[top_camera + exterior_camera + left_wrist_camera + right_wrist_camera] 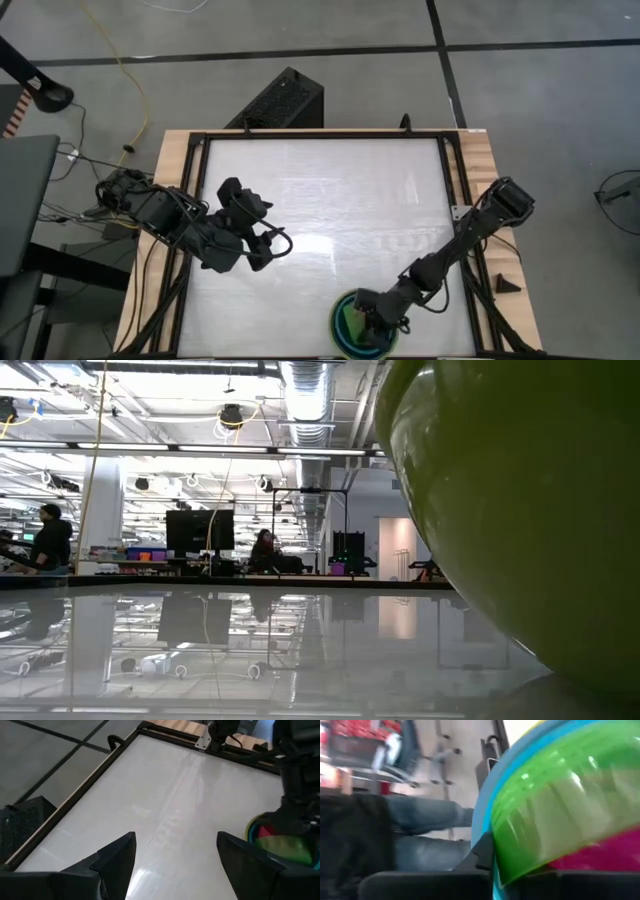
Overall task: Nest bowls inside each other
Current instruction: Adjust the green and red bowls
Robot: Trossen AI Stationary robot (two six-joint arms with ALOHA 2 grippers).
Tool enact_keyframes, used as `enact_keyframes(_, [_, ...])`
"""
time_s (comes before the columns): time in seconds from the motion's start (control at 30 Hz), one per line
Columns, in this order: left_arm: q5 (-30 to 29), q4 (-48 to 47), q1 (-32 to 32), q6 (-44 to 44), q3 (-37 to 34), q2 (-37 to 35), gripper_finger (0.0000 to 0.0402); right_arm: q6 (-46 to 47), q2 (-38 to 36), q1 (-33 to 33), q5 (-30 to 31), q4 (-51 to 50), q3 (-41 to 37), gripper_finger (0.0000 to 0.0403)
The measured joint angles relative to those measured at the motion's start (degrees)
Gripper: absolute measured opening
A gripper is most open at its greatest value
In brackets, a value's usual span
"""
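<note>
Right gripper [372, 322] pinched narrow on small green bowl [555, 805], down inside the bowl stack [345, 325] at the table's [320, 200] near edge. Left gripper [175, 865] wide, over the left side. Could drag the stack off the edge if lifted crooked.

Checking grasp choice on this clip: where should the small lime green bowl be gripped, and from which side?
By its thin rim, from above. The small lime green bowl is tilted, not yet nested, in the stack at the table's near edge, held by its rim; the right hand is there.
</note>
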Motion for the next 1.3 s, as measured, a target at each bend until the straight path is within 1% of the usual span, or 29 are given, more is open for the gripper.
enact_keyframes(0.07, [0.0, -0.3, 0.0, 0.0, 0.0, 0.0, 0.0266, -1.2, 0.0, 0.0, 0.4, -6.2, 2.2, 0.0028])
enact_keyframes(0.1, [0.0, -0.5, 0.0, 0.0, 0.0, 0.0, 0.0266, -2.1, 0.0, -0.1, 0.3, -9.3, 3.5, 0.0026])
enact_keyframes(0.3, [-0.9, -0.7, 0.0, 0.4, 0.0, 0.0, 0.0266, -6.3, 0.3, -0.4, 0.6, -28.0, 11.6, 0.0027])
enact_keyframes(0.4, [-1.6, -0.7, 0.0, 0.4, 0.0, 0.0, 0.0266, -7.5, 0.5, -0.7, 0.7, -35.5, 14.5, 0.0028])
enact_keyframes(0.5, [-1.6, -0.7, 0.2, 0.4, 0.0, 0.0, 0.0266, -7.5, 0.5, -1.0, 0.6, -40.2, 15.6, 0.0029])
enact_keyframes(0.63, [-1.7, -0.7, 0.3, 0.4, 0.0, 0.0, 0.0266, -7.6, 0.5, -1.0, -0.5, -41.1, 16.1, 0.0040])
enact_keyframes(0.73, [-1.7, -0.7, 0.3, 0.3, 0.0, 0.0, 0.0266, -7.6, 0.5, -0.9, -2.6, -40.8, 16.1, 0.0063])
enact_keyframes(0.83, [-1.7, -0.7, 0.3, 0.3, 0.0, 0.0, 0.0266, -7.3, 0.5, -0.9, -2.8, -39.8, 16.1, 0.0098])
enact_keyframes(0.9, [-1.7, -0.7, 0.3, 0.3, 0.0, 0.0, 0.0266, -6.5, 0.5, -0.9, -2.8, -38.8, 16.2, 0.0132])
enact_keyframes(1.07, [-1.7, -0.7, 0.3, 0.2, 0.0, 0.0, 0.0266, -4.1, 0.4, -0.8, -2.7, -38.8, 16.2, 0.0230])
enact_keyframes(1.13, [-1.7, -0.6, 0.3, 0.3, 0.0, 0.0, 0.0266, -2.9, 0.4, -1.0, -2.7, -38.8, 16.2, 0.0260])
enact_keyframes(1.2, [-1.7, -0.7, 0.3, 0.5, 0.0, 0.0, 0.0266, -1.4, 0.4, -1.1, -2.7, -38.5, 16.2, 0.0276])
enact_keyframes(1.3, [-1.7, -0.7, 0.3, 1.1, 0.0, 0.0, 0.0266, 0.5, 0.4, -1.0, -2.0, -38.6, 17.4, 0.0281])
